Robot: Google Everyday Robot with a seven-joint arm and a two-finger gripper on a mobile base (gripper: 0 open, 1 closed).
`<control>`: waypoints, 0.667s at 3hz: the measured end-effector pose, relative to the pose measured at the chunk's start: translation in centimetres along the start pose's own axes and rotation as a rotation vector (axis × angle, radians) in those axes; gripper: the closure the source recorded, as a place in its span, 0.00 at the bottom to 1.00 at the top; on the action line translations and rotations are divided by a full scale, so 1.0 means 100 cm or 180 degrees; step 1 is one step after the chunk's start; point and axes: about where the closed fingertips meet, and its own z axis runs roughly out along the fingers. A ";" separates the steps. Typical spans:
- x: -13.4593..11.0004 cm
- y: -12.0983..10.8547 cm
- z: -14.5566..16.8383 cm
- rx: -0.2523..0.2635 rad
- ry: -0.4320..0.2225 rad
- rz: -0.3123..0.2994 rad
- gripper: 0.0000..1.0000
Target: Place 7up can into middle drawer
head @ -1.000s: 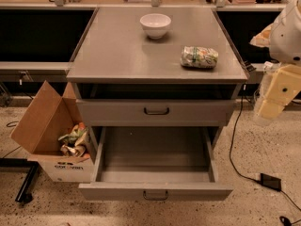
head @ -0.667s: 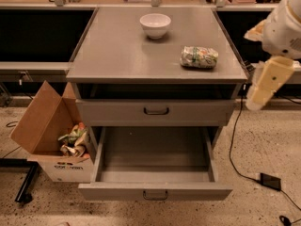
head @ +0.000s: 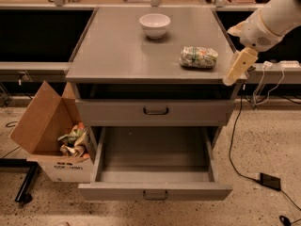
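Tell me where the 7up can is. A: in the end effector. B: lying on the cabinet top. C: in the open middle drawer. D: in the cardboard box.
B: the 7up can lies on the cabinet top, with the end effector apart from it at the top's right edge.

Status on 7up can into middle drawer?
Done: middle drawer is pulled open, nothing visible inside. In hand: nothing; the gripper hangs at the right edge of the cabinet top, beside the 7up can, not touching it. Left: grasp the can, lower it into the drawer.
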 end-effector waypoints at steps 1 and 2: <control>0.004 -0.033 0.035 -0.0004 -0.0176 0.0054 0.00; 0.004 -0.033 0.035 -0.0005 -0.0176 0.0055 0.00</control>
